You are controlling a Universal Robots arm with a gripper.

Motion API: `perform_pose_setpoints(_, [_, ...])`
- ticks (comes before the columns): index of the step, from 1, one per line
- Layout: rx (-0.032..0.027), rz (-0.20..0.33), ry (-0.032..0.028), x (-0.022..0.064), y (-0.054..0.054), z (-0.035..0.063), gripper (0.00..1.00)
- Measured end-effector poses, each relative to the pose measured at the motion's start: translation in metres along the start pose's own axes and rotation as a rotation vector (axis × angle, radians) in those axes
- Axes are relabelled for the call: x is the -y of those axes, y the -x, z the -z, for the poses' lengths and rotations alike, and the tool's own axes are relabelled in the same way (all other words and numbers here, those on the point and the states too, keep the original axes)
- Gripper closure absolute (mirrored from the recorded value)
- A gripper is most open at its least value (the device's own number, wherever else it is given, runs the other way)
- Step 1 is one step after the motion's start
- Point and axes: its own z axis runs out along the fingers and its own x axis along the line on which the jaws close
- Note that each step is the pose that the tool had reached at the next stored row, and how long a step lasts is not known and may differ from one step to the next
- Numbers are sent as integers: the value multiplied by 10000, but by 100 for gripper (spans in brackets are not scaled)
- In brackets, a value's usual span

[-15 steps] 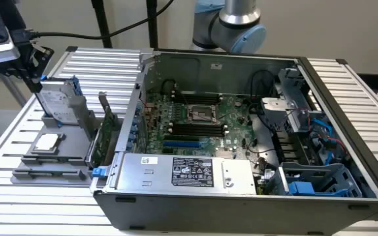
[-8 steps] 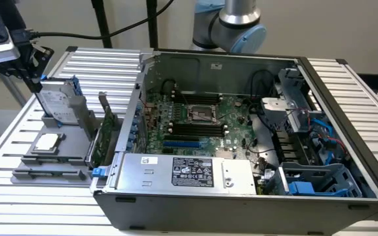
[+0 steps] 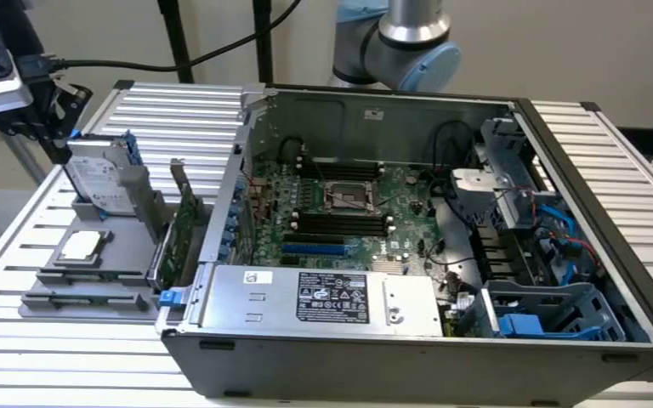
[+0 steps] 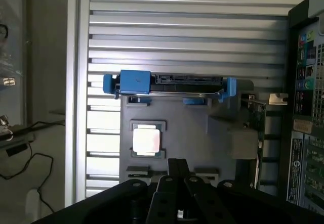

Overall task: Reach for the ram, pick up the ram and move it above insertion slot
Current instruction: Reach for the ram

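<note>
At the exterior view's lower left, I'm taking the ram (image 3: 91, 275) to be the thin strip lying left-to-right just below the processor chip (image 3: 82, 246). My gripper (image 4: 177, 164), fingers pressed together and empty, is hovering over its middle.

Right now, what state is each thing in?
End effector, shut, gripping nothing.
Computer case, open, with its insides showing.
Hard drive, standing upright in the gray holder.
Processor chip, lying flat in its recess.
Expansion card, standing on edge beside the case.
Black memory slots, empty.
</note>
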Motion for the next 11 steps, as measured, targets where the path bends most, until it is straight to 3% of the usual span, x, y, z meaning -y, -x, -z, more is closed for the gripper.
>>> perform_pose_setpoints(11, [25,3,-53,347,35,-73,89])
